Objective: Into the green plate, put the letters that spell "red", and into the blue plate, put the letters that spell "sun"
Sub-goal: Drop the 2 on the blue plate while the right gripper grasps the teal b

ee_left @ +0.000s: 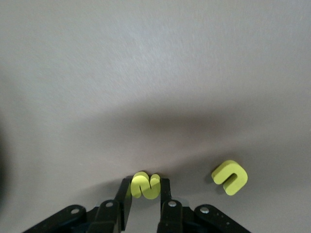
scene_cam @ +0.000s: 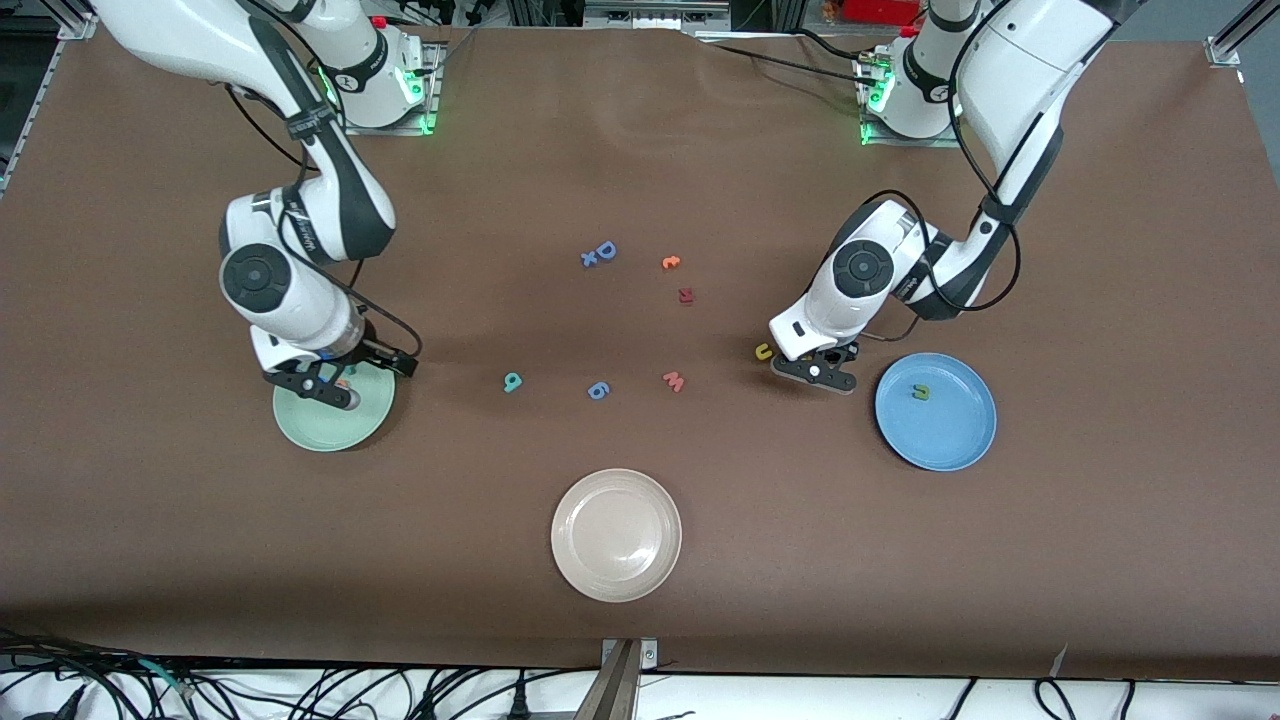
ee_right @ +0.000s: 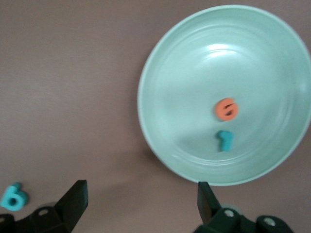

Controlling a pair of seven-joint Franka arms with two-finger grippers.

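My left gripper (ee_left: 146, 192) is shut on the yellow "s" (ee_left: 151, 186) down at the table, beside the blue plate (scene_cam: 950, 435). The yellow "u" (ee_left: 230, 177) lies close by on the cloth (scene_cam: 763, 351). The dark green "n" (scene_cam: 920, 392) rests in the blue plate. My right gripper (ee_right: 141, 194) hangs open and holds nothing over the rim of the green plate (ee_right: 194, 73). In that plate lie the orange "e" (ee_right: 226, 108) and the teal "r" (ee_right: 224, 140). The teal "d" (scene_cam: 512, 381) lies on the table toward the middle.
An off-white plate (scene_cam: 616, 535) stands near the front edge. Loose letters lie mid-table: a blue "6"-like letter (scene_cam: 598, 390), a pink "w" (scene_cam: 673, 381), a blue "D" (scene_cam: 600, 253), an orange "c" (scene_cam: 671, 262) and a dark red one (scene_cam: 685, 295).
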